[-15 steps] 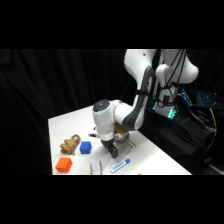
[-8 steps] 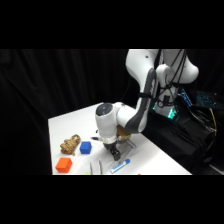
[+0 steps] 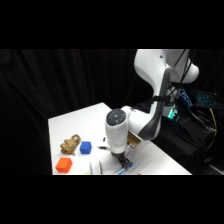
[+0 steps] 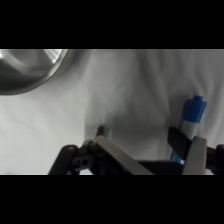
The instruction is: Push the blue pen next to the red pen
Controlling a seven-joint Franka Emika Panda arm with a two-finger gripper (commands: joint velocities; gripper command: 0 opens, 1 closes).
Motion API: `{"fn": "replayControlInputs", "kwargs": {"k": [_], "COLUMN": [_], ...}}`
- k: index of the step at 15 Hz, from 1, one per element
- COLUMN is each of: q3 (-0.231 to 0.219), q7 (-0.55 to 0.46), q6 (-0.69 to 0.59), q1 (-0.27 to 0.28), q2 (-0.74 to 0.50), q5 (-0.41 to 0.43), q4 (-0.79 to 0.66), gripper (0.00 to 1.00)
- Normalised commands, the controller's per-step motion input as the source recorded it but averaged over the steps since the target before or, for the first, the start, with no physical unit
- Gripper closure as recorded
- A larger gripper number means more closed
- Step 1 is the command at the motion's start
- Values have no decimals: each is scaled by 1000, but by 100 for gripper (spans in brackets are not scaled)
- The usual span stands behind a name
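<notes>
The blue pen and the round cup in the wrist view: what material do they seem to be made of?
The blue pen looks like smooth plastic: even blue colour, a white part, dull sheen. The cup seems to be polished metal, probably steel: a grey rim with bright reflections.

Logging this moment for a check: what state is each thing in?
blue pen: lying flat on the table, beside one pincer finger
pincer: open, low over the table, holding nothing
steel cup: apart from the pincer, only partly in view
blue cube: resting untouched
</notes>
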Motion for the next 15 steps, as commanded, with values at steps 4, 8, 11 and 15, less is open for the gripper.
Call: {"fn": "replayControlInputs", "kwargs": {"k": [4,8,11,15], "q3": [-69,-43,-16,44], "q7": [176,139,97,14], "q6": [-193,-225,-230,-202], "q1": [170,125,68,-35], "q2": [51,3,-9,-60], "q5": [-169,-162,-148,-71], "q4": [174,187,187,123], "gripper": [0,0,0,0]}}
